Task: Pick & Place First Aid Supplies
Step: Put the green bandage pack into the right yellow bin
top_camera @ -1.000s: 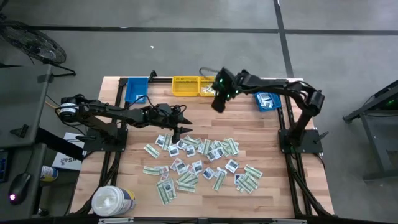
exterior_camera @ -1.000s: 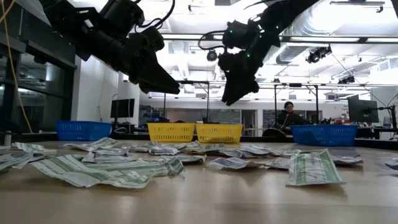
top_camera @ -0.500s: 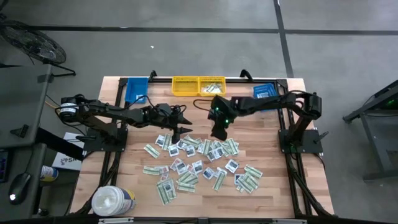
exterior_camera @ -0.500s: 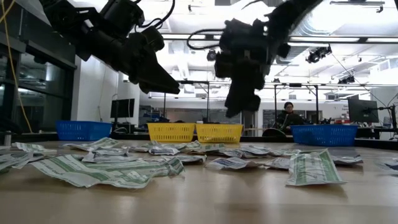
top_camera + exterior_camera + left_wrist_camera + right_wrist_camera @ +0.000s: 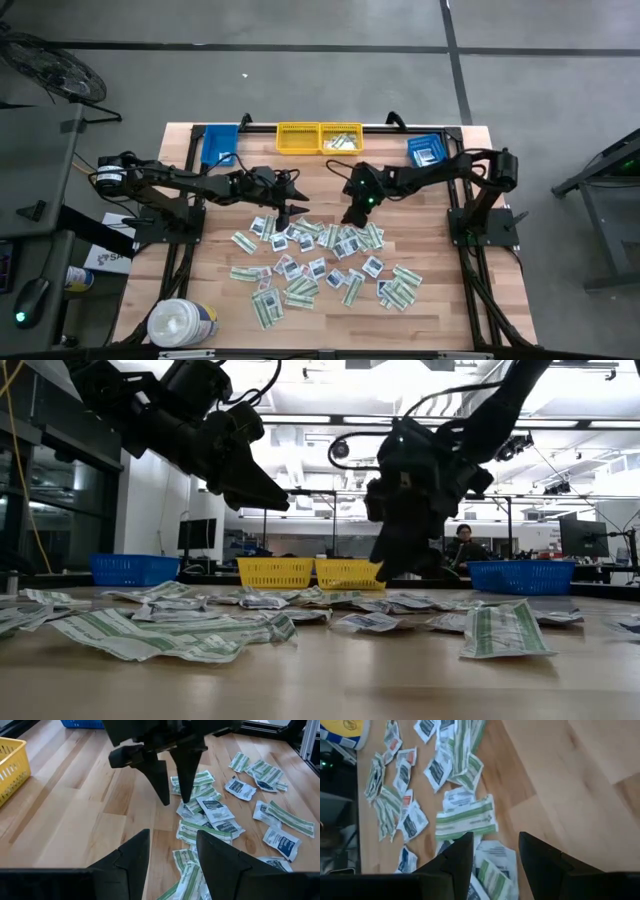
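supplies: first aid packets (image 5: 325,262), dozens, flat paper | look: long pale green-white strips, squarish white ones with dark blue or red marks | pose: lying flat, many overlapping, some crumpled | place: loose band across lower centre of high view, on wood below my fingertips | extra: a few in bins at upper frame

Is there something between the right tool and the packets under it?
Nothing visible. The right tool, fingers open and empty, hangs above the far edge of the packets; the right wrist view shows only bare table and packets beneath it. The left tool hovers apart.
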